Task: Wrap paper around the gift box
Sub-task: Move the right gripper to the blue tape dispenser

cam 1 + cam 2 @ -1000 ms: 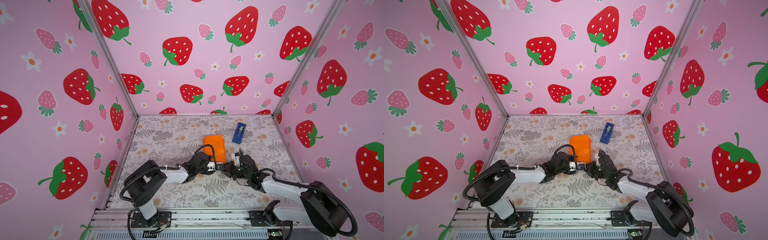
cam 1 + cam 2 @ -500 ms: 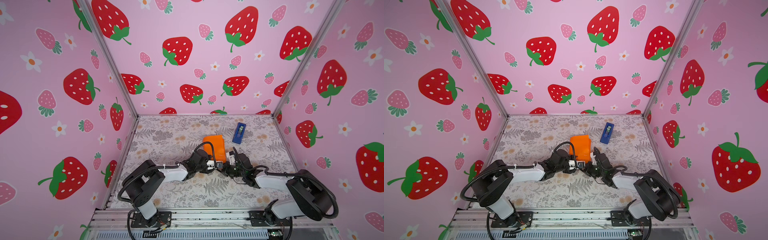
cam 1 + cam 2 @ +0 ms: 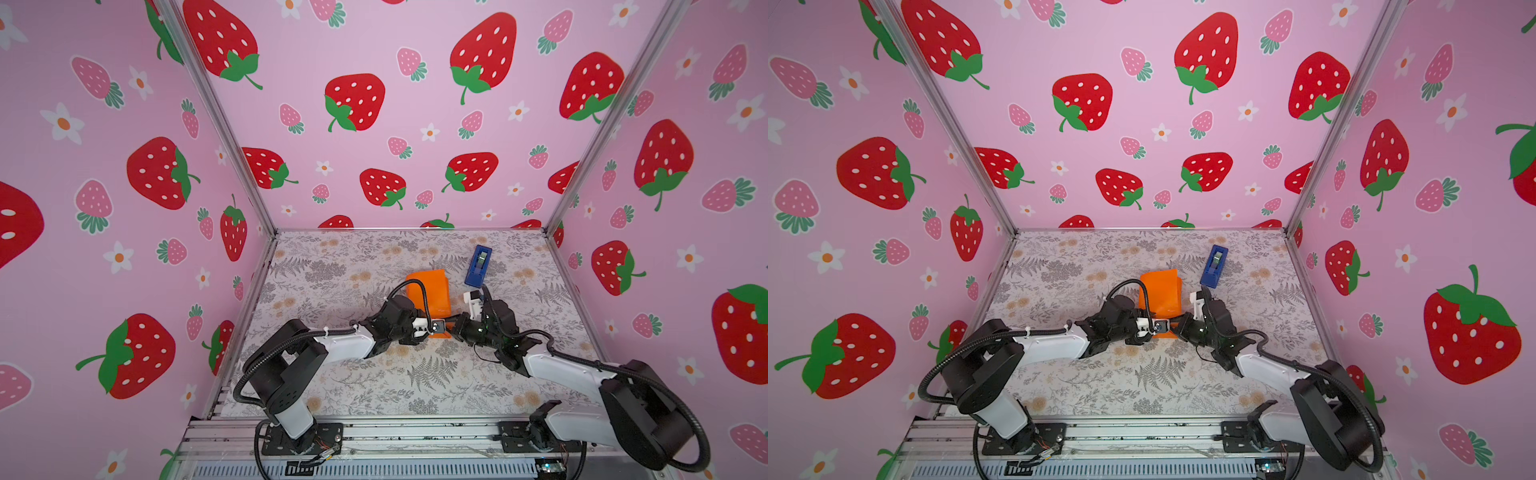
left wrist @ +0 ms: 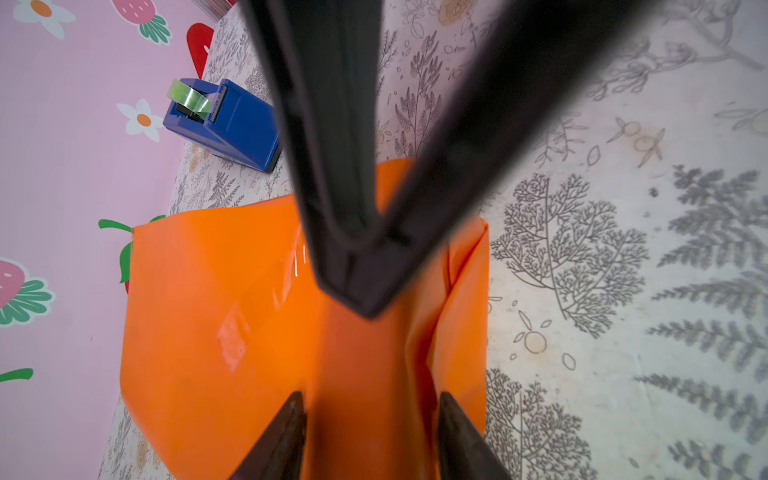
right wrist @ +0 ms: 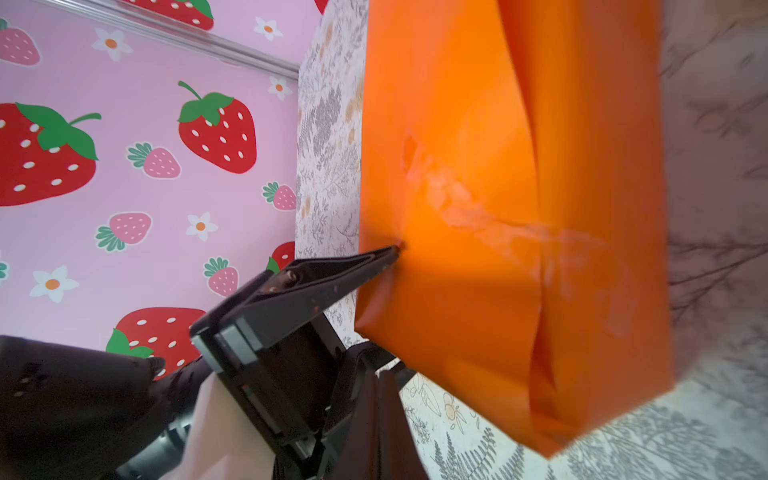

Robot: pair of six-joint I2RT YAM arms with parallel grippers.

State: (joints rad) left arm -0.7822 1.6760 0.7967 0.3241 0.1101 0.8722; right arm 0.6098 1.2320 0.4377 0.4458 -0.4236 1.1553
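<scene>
Presses the tip of the shut right pincer (image 4: 365, 299) onto the paper (image 4: 208, 311). Straddles the same sheet with the left pincer (image 4: 368, 436), fingertips (image 4: 286, 432) apart. Lies on the worktop (image 4: 623, 124) just ahead of both, folded up.

the paper (image 3: 430, 291), bright orange and glossy, is folded into a creased oblong parcel laid near the middle of the counter (image 3: 353, 266); the gift box is hidden.
</scene>
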